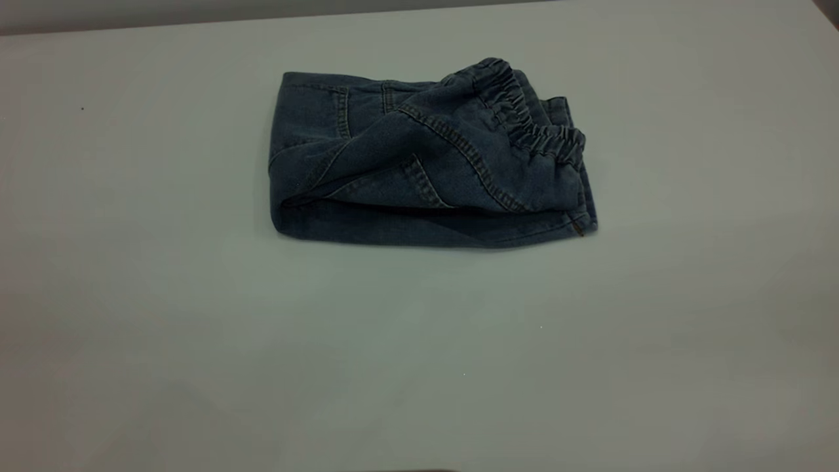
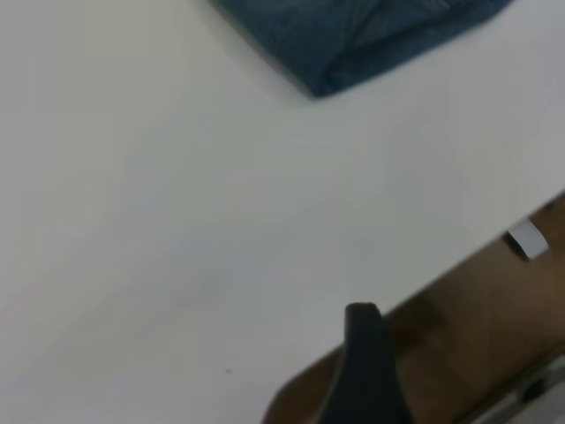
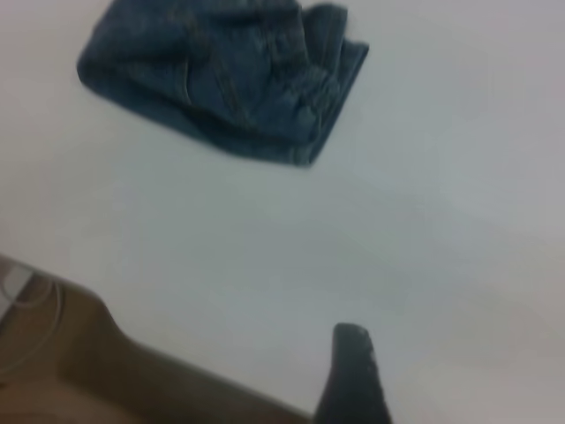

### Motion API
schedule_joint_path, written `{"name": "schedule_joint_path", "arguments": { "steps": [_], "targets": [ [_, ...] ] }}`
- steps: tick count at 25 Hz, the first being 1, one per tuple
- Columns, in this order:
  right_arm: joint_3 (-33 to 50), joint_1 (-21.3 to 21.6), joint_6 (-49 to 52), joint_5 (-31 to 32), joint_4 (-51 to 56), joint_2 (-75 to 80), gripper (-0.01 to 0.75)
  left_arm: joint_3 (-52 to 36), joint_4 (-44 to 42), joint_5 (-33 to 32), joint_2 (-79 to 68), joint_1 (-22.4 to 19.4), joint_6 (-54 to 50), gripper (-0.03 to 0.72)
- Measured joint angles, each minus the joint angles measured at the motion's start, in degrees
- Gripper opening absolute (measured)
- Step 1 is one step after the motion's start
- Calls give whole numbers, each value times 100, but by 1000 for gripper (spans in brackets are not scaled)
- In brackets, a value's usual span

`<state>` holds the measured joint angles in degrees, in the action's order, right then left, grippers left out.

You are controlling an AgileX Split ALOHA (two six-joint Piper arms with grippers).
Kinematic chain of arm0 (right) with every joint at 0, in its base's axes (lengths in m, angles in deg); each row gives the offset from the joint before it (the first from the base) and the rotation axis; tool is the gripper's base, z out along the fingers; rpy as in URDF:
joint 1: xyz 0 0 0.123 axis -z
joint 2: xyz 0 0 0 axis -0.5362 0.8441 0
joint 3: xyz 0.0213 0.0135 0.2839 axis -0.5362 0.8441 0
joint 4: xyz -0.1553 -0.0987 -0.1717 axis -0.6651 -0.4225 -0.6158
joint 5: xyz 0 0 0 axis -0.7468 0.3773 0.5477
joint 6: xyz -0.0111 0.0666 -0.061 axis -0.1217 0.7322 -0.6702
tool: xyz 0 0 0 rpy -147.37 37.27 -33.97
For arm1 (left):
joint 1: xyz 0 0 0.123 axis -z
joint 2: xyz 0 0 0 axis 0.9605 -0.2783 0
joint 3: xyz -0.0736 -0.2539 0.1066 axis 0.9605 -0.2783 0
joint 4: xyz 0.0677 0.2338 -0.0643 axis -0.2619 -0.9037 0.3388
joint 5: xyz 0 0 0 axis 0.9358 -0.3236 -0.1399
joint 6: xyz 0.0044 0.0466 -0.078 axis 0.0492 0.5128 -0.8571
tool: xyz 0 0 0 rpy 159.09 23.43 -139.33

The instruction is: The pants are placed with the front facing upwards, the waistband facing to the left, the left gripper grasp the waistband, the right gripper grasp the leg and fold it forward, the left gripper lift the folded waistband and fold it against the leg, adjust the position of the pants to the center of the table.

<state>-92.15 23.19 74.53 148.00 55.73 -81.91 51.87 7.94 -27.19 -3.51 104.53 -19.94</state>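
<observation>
Pants [image 1: 419, 164], short blue denim, lie folded into a rough rectangle on the plain smooth pale grey surface [image 1: 196, 341], slightly toward the far side and near the middle across in the exterior view. Ruched elastic denim waistband [image 1: 531, 118] sits on top at the right end of the bundle, gathered and wavy. Fold edge runs along the left end, rounded. Top layer drapes diagonally, with lighter double-stitched seams crossing it; a lower layer shows along the near edge with a small brownish mark at the right corner. No readable writing or label.

Neither arm shows in the exterior view. Left wrist view: one matte black pointed finger [image 2: 366, 371] of the left tool over the surface edge, brown floor beyond, a corner of the denim [image 2: 371, 35] well apart. Right wrist view: one dark finger [image 3: 351, 375] of the right tool, folded denim [image 3: 229, 79] well apart. Only a single finger shows for each tool, so cannot tell how wide either stands; neither touches the cloth.
</observation>
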Motion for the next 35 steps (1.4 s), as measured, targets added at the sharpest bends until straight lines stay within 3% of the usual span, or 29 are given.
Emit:
{"name": "schedule_joint_path", "arguments": {
  "steps": [13,35],
  "targets": [
    [521,0,-24,-286,-30,-89,464,-1163,233,53,264,0,24,496],
    [521,0,-24,-286,-25,-89,464,-1313,233,295,264,0,-186,496]
  ]
}}
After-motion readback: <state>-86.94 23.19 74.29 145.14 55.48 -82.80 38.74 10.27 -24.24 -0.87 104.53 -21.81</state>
